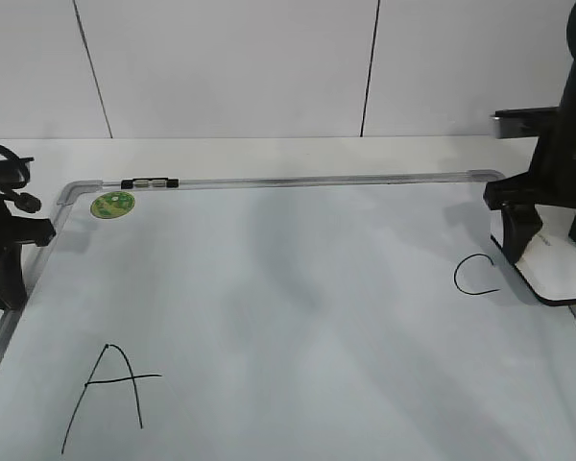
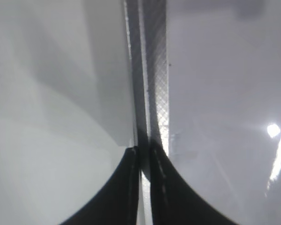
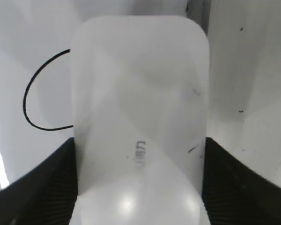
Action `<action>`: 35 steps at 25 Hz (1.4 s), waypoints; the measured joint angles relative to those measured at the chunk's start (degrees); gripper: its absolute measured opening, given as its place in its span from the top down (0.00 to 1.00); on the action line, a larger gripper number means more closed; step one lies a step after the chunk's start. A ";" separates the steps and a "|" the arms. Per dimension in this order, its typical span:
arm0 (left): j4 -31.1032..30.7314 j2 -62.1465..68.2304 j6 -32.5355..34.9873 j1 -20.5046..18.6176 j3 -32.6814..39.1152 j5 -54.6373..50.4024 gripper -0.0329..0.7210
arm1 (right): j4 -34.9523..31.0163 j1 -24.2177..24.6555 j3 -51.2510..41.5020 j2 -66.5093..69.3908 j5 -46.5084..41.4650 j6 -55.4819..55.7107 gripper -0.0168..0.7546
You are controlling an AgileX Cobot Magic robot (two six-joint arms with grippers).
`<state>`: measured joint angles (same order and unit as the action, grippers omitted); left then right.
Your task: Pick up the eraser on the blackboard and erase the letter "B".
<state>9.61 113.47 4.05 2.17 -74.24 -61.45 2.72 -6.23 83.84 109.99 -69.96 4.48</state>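
White plastic eraser [image 3: 139, 117] sits clamped between the right gripper [image 1: 542, 245] jaws, resting at the blackboard [image 1: 288, 288] edge just right of the "C" [image 1: 475, 276]. Main risk: no "B" shows anywhere in these views — only "C" and the "A" [image 1: 110, 394], well to the left of "C" — so any stroke from here could wipe the wrong letter, "C" being closest. Second risk: the eraser tilting in the grip so its dark underside loses flat contact. Eraser looks flat, rounded corners, faint grey lettering on top. Left gripper [image 2: 143, 159] is pinched nearly closed on nothing, resting on the board's metal frame [image 2: 152, 70].
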 joint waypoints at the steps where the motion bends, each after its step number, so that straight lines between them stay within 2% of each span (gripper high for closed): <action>1: 0.00 0.00 0.00 0.00 0.00 -0.04 0.94 | 0.00 0.00 0.00 0.13 0.04 -0.04 0.24; 35: 0.07 0.00 0.00 0.00 0.00 -0.26 0.94 | 1.20 0.00 0.11 0.85 3.34 -0.17 0.24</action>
<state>9.68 113.47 4.05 2.17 -74.24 -61.71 3.93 -6.23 83.95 110.84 -66.62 4.31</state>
